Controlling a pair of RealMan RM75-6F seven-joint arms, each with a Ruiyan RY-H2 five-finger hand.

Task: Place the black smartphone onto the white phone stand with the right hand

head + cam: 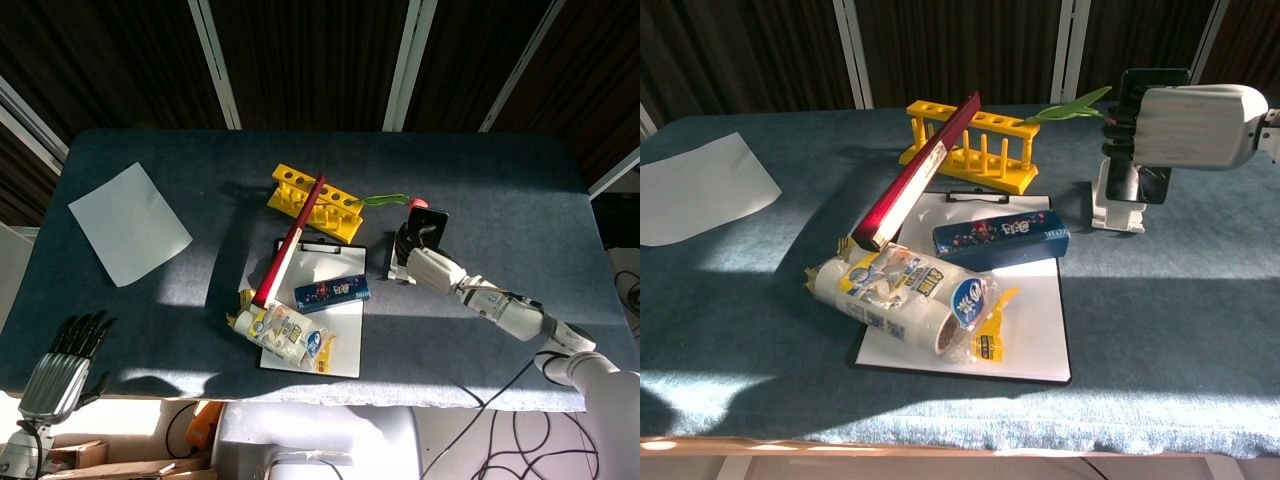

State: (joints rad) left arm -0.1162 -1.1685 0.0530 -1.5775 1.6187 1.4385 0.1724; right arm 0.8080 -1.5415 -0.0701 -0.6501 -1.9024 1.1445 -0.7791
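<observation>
The black smartphone (1137, 84) stands upright, gripped by my right hand (1185, 127) from the right side. Its lower end (1128, 187) sits in front of the white phone stand (1117, 217) and covers the stand's back plate; only the stand's base shows. I cannot tell whether the phone rests on the ledge. From the head view, the phone (427, 226) sits just behind my right hand (428, 264), with the stand (399, 269) peeking out at the hand's left. My left hand (62, 364) hangs off the table's near left corner, fingers apart and holding nothing.
Left of the stand, a clipboard (1028, 330) carries a blue box (1000, 240) and a wrapped roll (902, 296). A dark red bar (918, 174) leans on a yellow rack (985, 148). A green leaf (1075, 104) lies to the right of it. White paper (130, 222) lies far left.
</observation>
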